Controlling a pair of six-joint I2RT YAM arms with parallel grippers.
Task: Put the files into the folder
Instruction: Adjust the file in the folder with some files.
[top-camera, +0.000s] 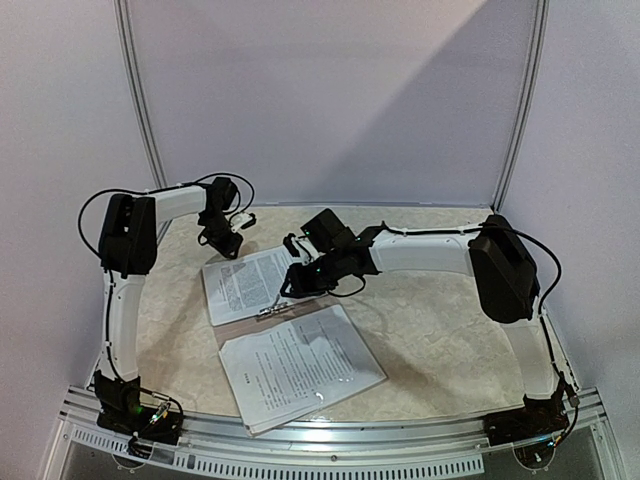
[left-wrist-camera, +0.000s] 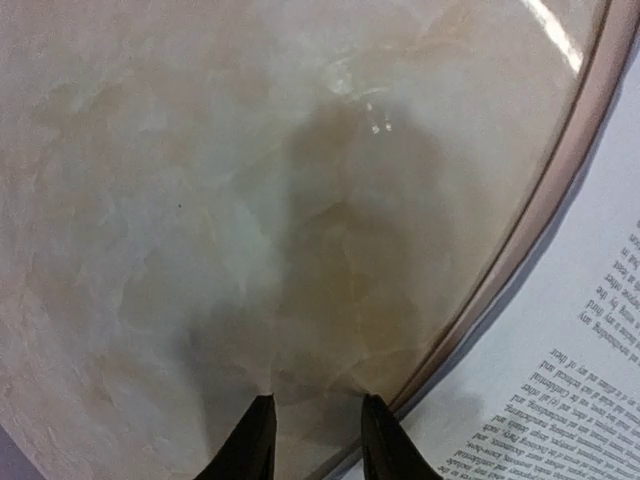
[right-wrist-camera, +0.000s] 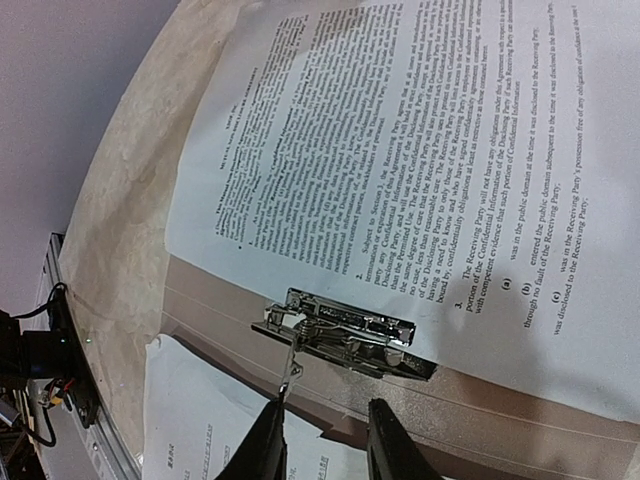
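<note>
Bench (left-wrist-camera: 200, 200) beneath left claw (left-wrist-camera: 317, 405), parted and empty just beside files (left-wrist-camera: 560, 400); right claw (right-wrist-camera: 325, 410) likewise parted and empty, directly over silver clip (right-wrist-camera: 340, 330) inside folder (right-wrist-camera: 225, 300).

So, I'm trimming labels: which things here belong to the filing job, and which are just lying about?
Job: far printed sheets, near printed sheets, folder, silver clip.
Lying about: only the marbled tabletop and front metal rail.
</note>
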